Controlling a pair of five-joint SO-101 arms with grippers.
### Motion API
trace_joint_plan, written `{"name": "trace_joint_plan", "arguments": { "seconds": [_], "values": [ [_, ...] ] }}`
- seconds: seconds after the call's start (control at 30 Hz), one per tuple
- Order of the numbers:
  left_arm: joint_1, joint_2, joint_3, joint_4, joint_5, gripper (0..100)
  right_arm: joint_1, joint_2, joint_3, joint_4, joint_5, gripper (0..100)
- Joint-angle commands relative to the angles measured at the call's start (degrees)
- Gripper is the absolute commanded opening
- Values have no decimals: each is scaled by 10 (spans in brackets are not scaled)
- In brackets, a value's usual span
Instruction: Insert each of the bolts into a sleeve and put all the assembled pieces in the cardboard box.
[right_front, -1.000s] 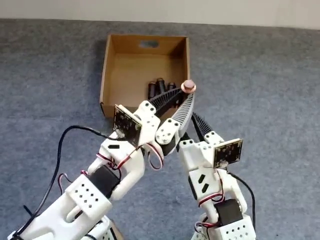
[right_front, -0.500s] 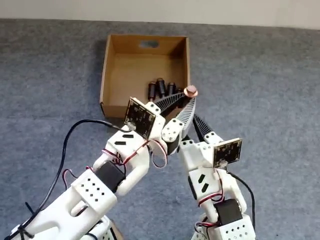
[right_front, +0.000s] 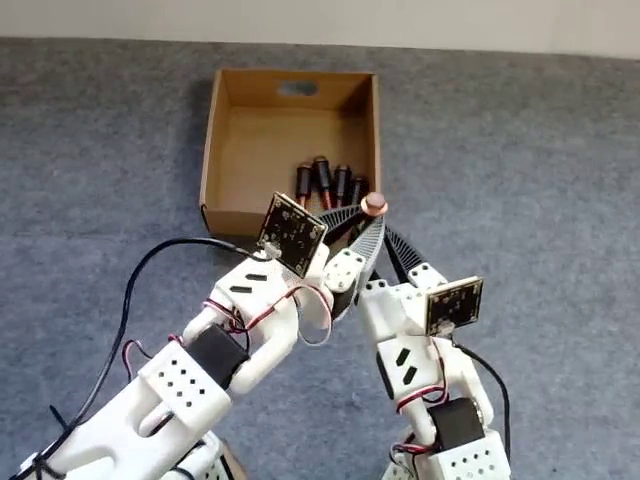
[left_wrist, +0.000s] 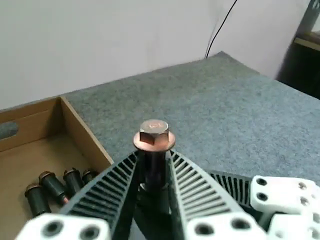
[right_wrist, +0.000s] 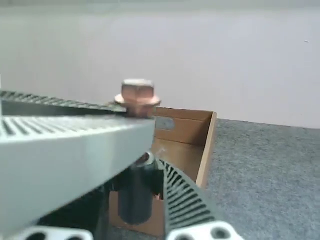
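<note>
High view, from the arms outward: the left gripper (right_front: 362, 218) has been lowered over the last second. The bolt (right_front: 374, 205) stands above the cardboard box's near right corner. In the left wrist view this gripper is seen clenched on the bolt's shank (left_wrist: 154, 167) just under the copper head, with the bolt upright and not yet seated. The right gripper (right_front: 383, 235) lies just beside it, on the side away from the box; it grips a sleeve. From this grip it is judged that the bolt has not been released and must first be lowered into the sleeve. Inside the box, four assembled pieces (right_front: 328, 183) lie side by side near that wall, toward the right corner, where a dropped piece could land on them. A black cable (right_front: 130, 300) trails from the left arm, well apart from the box. Grey carpet (right_front: 520, 150) surrounds the box.
</note>
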Motion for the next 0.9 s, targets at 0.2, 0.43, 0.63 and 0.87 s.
{"name": "trace_joint_plan", "arguments": {
  "seconds": [0.2, 0.43, 0.63, 0.87],
  "values": [
    [-9, -73, -27, 142, 3, 11, 13, -8, 2, -15, 4, 7],
    [-8, -77, -27, 146, 4, 179, 13, -8, 5, -15, 4, 7],
    [-11, -84, -29, 185, 4, 145, 13, -8, 6, -15, 4, 7],
    [-18, -200, -29, 255, 0, 71, 13, -8, 6, -15, 4, 7]
  ]
}}
